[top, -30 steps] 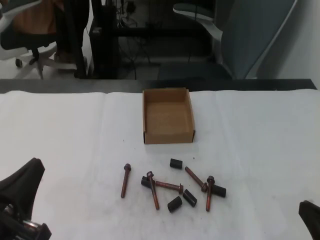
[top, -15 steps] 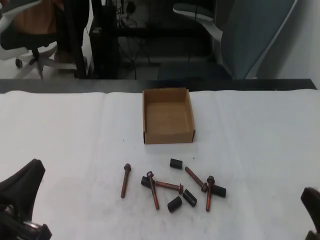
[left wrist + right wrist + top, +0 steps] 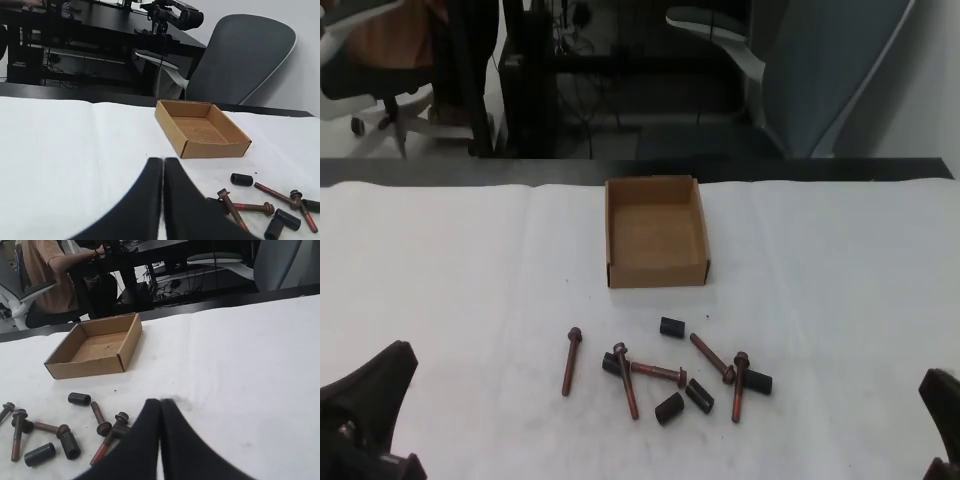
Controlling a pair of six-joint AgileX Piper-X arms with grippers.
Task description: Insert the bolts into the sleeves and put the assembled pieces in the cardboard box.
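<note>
Nearest us, our left end effector (image 3: 162,161) and right end effector (image 3: 161,402) are clenched on nothing, the bolts (image 3: 569,362) and sleeves (image 3: 671,327) lie loose, apparently unjoined, at the high view's lower centre, and beyond them the cardboard box (image 3: 657,272) holds no pieces, so we judge everything left to do.

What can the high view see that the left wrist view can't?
High view: a bolt lying by itself to the left of the pile, and a wheeled office chair in the room behind. Left wrist view: the left claw up close, its fingers pressed together. Both: the cardboard box, with nothing in it, and the black sleeve closest to it.
</note>
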